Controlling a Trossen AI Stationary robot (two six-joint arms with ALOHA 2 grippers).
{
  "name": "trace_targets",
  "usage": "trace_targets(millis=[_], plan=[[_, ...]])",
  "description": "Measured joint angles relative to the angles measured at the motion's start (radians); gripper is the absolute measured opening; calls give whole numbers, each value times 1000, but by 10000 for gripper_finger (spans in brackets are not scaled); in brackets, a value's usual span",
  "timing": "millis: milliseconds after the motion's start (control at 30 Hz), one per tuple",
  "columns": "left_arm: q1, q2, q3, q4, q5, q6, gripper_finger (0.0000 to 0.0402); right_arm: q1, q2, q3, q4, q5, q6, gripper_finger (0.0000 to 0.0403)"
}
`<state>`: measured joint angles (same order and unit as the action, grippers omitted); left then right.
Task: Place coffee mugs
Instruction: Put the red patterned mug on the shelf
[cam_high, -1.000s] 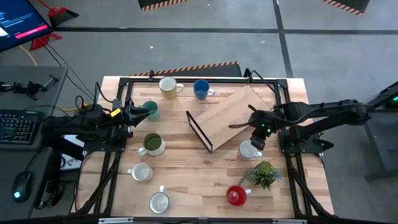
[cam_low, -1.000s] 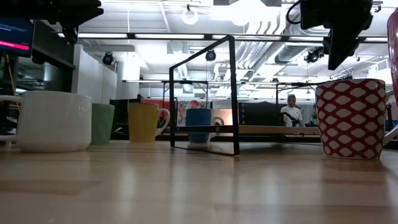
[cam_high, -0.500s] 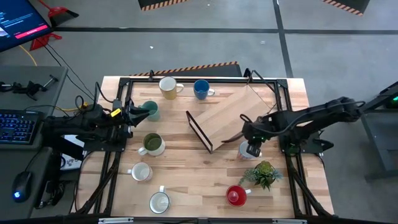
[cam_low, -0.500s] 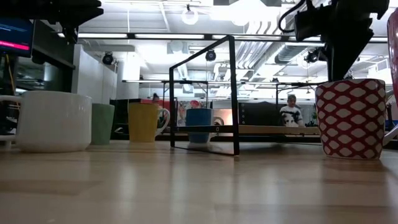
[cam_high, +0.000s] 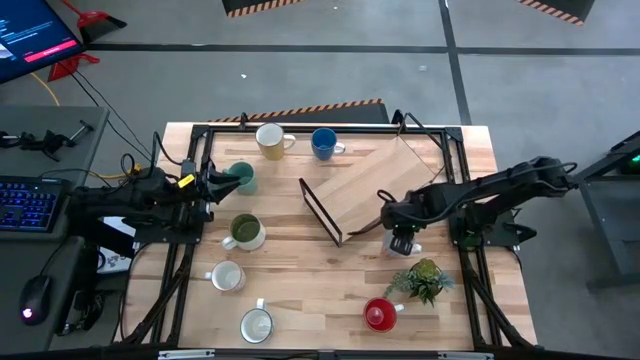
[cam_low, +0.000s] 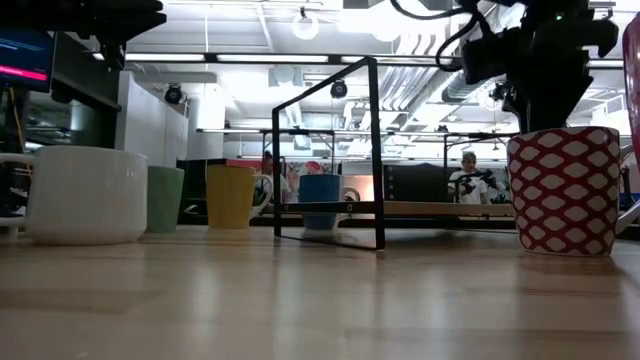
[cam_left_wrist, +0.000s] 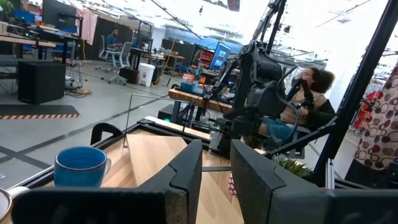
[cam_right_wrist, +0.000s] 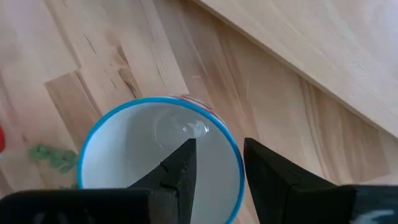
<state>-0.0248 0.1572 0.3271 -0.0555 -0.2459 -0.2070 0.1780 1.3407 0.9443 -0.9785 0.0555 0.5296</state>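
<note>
- The surface (cam_high: 300, 280), a wooden top edged by black rails, is carrying the mugs, a tilted wooden rack (cam_high: 365, 190) and a small potted plant (cam_high: 423, 278).
- The right arm is reaching in over the patterned mug (cam_low: 563, 190), covering nearly all of it in the high view; the low view is best showing its red-and-white lattice wall.
- The right pincer (cam_right_wrist: 217, 165) is hanging directly above that mug's mouth with its fingers slightly apart, one fingertip over the white interior and one over the blue rim; contact with the rim cannot be made out.
- The left pincer (cam_left_wrist: 214, 168) is waiting at the left edge beside the teal mug (cam_high: 243, 177), fingers a narrow gap apart and gripping nothing.
- The cream-yellow mug (cam_high: 270, 140) and the blue mug (cam_high: 323, 144) are standing at the far edge.
- The olive mug (cam_high: 245, 232) and two white mugs (cam_high: 227, 276) (cam_high: 257, 324) are sitting on the left half.
- The red mug (cam_high: 379, 314) is sitting near the front edge, just beside the plant; in the low view it is cut off at the frame edge.
</note>
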Motion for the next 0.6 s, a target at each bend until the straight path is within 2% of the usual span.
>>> trace_targets(millis=[333,600], plan=[[0,0,0,0,0,0,76,0,100,0,27,-3,-22,113],[0,0,0,-2,0,1,76,0,114,0,36,-3,12,109]])
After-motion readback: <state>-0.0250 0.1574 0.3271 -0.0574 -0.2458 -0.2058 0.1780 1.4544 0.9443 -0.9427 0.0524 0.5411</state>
